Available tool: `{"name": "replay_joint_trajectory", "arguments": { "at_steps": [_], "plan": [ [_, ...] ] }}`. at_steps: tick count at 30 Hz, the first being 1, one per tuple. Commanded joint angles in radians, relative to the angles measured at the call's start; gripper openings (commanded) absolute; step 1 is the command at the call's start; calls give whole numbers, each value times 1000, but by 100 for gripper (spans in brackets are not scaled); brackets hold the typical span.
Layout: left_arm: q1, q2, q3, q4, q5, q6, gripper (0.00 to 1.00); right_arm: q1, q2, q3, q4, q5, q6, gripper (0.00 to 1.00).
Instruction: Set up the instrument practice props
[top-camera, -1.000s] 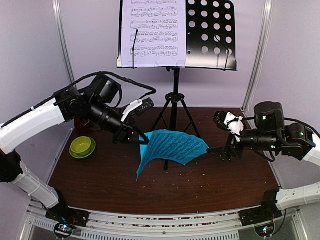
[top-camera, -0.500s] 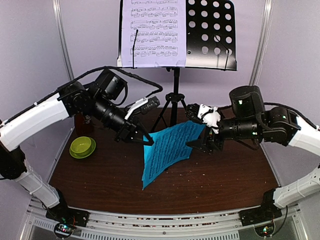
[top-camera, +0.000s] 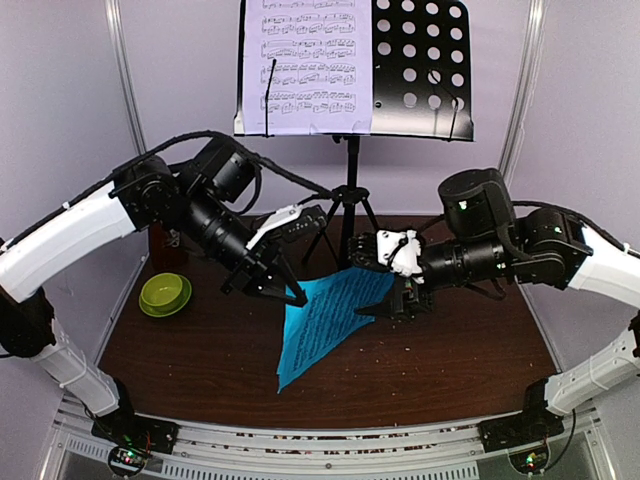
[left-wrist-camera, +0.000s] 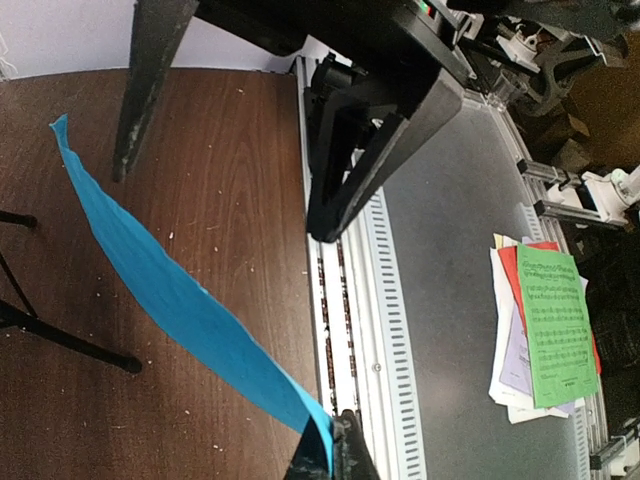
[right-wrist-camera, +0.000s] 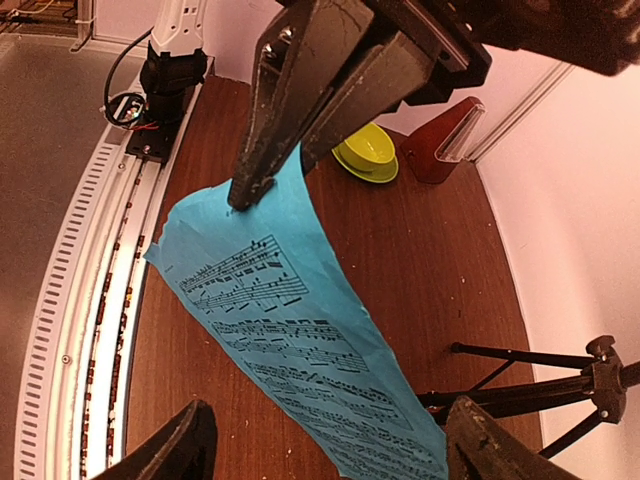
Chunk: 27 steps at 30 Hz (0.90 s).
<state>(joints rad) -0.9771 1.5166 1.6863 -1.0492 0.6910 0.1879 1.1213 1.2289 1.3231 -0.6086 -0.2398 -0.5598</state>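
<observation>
Left pincer (top-camera: 292, 294) clamped on corner of cyan music sheet (top-camera: 322, 325), sheet hanging below it; right pincer (top-camera: 385, 282) fingers apart, straddling sheet's opposite edge, not gripping

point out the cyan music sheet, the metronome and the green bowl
cyan music sheet (top-camera: 325, 315), top external view, middle of the printed page
metronome (right-wrist-camera: 432, 150), right wrist view, brown side face
green bowl (top-camera: 165, 292), top external view, inner wall
</observation>
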Motion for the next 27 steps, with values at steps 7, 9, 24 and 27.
{"name": "replay_joint_trajectory", "arguments": {
  "at_steps": [7, 9, 24, 27],
  "plan": [
    [-38, 74, 115, -124, -30, 136, 0, 51, 15, -1, -7, 91, -37, 62],
    [-41, 78, 123, -125, -30, 136, 0, 63, 24, -4, -11, 125, -35, 54],
    [-58, 81, 139, -126, -59, 135, 1, 86, 46, -18, -21, 225, -21, 24],
    [-58, 81, 149, -115, -73, 121, 2, 89, 54, -9, -29, 218, -12, 13]
  ]
}}
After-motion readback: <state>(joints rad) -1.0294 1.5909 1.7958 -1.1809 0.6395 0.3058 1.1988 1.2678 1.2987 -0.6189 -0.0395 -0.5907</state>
